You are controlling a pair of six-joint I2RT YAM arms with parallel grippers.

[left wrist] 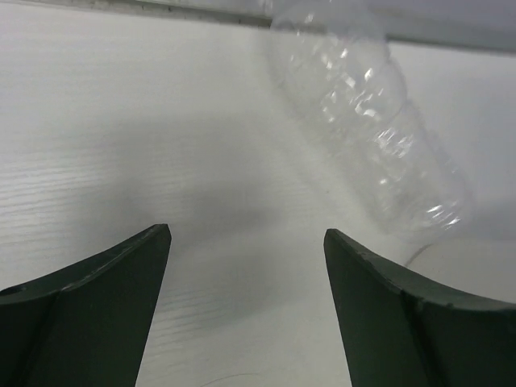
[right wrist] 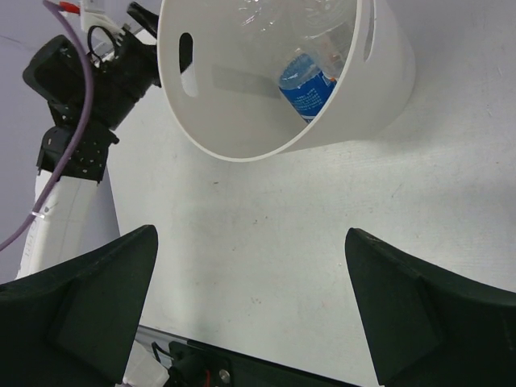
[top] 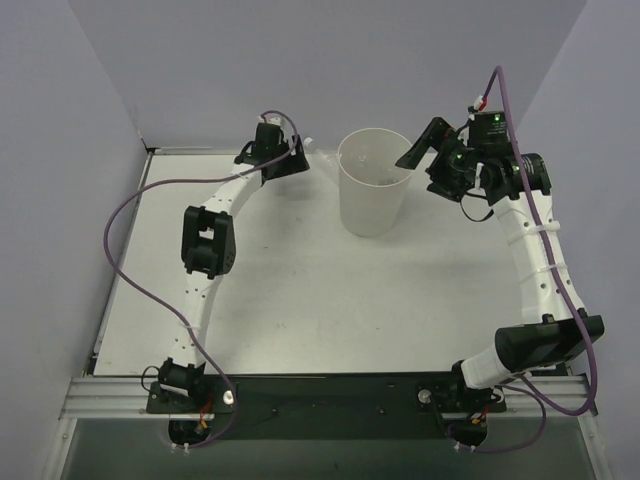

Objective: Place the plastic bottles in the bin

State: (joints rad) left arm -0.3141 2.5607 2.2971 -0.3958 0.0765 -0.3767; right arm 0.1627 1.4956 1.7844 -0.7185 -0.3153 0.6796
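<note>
The off-white bin (top: pixel 372 195) stands at the back middle of the table. In the right wrist view the bin (right wrist: pixel 242 121) holds a bottle with a blue label (right wrist: pixel 306 87) and another clear bottle (right wrist: pixel 282 16) deeper in. The unlabelled clear bottle (left wrist: pixel 371 121) lies on the table by the back edge, just ahead and right of my left gripper (left wrist: pixel 246 234), which is open and empty. In the top view this bottle (top: pixel 318 152) lies between the left gripper (top: pixel 293 160) and the bin. My right gripper (top: pixel 415 150) is open and empty beside the bin's right rim, its jaws (right wrist: pixel 250 242) wide apart.
Grey walls close the table at the back and both sides. The back edge strip (left wrist: pixel 201 10) runs just behind the clear bottle. The left arm's elbow block (top: pixel 208 240) stands over the left middle of the table. A black rail (top: pixel 330 395) runs along the near edge.
</note>
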